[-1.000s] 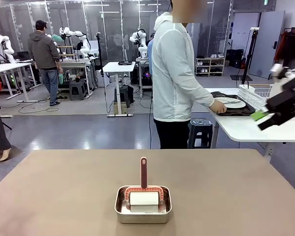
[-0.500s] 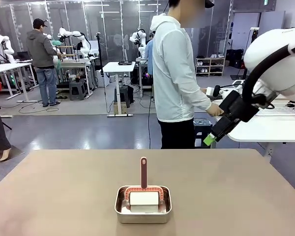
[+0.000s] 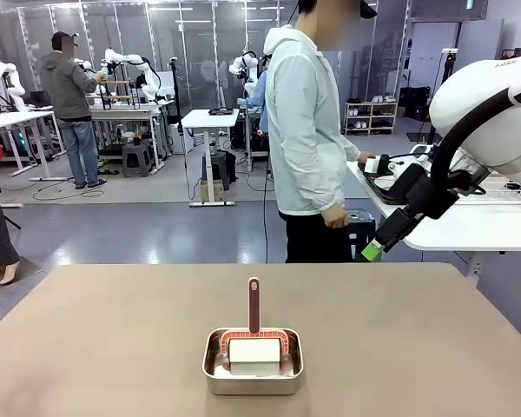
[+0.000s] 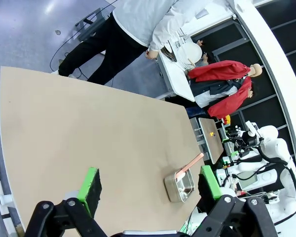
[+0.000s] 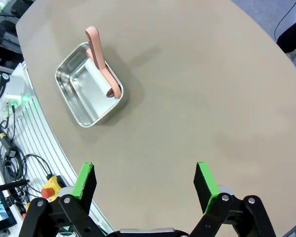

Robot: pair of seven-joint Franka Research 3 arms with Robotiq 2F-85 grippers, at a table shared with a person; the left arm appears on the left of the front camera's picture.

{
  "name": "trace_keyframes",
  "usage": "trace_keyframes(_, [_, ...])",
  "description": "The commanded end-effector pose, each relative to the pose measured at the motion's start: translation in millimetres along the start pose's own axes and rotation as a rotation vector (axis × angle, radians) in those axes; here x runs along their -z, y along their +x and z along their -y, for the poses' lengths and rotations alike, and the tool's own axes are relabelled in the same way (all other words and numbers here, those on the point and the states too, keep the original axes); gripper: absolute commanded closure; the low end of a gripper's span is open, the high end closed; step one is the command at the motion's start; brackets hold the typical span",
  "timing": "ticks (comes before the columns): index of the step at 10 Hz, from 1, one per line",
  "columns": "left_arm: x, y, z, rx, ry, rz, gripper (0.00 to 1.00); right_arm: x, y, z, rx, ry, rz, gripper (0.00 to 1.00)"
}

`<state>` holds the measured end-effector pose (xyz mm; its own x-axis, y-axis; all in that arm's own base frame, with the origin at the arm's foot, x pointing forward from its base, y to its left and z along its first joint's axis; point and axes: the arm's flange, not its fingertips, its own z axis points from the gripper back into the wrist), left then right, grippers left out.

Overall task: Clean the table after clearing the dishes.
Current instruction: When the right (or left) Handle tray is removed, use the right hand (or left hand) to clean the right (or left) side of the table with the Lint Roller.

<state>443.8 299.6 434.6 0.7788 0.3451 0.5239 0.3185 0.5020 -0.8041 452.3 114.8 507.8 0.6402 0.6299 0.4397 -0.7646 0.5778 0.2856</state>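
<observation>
Jaws fully apart on right tool [image 5: 144, 174], nothing held or touched; left tool [image 4: 149, 174] same.

right arm [image 3: 495, 95]: enters from the right; bulky white link high at the far right, black wrist angled down toward the centre.
right gripper [image 3: 372, 250]: far right of the scene, pointing down-left; jaws spread wide, green pads [image 5: 85, 178] facing each other, nothing held.
left gripper [image 4: 149, 186]: held high, looking out across the table; jaws spread wide, pads well apart, nothing held.
</observation>
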Motion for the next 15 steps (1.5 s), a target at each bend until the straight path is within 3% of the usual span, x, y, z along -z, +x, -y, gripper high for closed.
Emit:
trace_keyframes(1, [-2,-1,2,-0.008,0.003,-0.004,0.0,-1,3,-3,0.015,0.015,0.004,0.0])
trace_keyframes(2, [-2,-1,2,-0.008,0.003,-0.004,0.0,0,0,0,0.0,0.0,0.0,0.0])
trace_keyframes(3, [-2,-1,2,-0.008,0.003,-0.004,0.0,10,24,-12,-0.162,-0.056,-0.144,0.0])
trace_keyframes(4, [-2,-1,2,-0.008,0.003,-0.004,0.0,17,46,-17,-0.263,-0.051,-0.168,0.0])
trace_keyframes(7, [-2,-1,2,-0.008,0.003,-0.004,0.0,70,125,-24,-0.505,-0.096,-0.376,0.0])
trace_keyframes(9, [-2,-1,2,-0.008,0.003,-0.004,0.0,110,164,-22,-0.654,-0.028,-0.424,0.0])
trace_keyframes(11, [-2,-1,2,-0.008,0.003,-0.004,0.0,143,186,-32,-0.725,0.037,-0.455,0.0])
trace_keyframes(15, [-2,-1,2,-0.008,0.003,-0.004,0.0,189,196,-46,-0.781,0.142,-0.538,0.0])
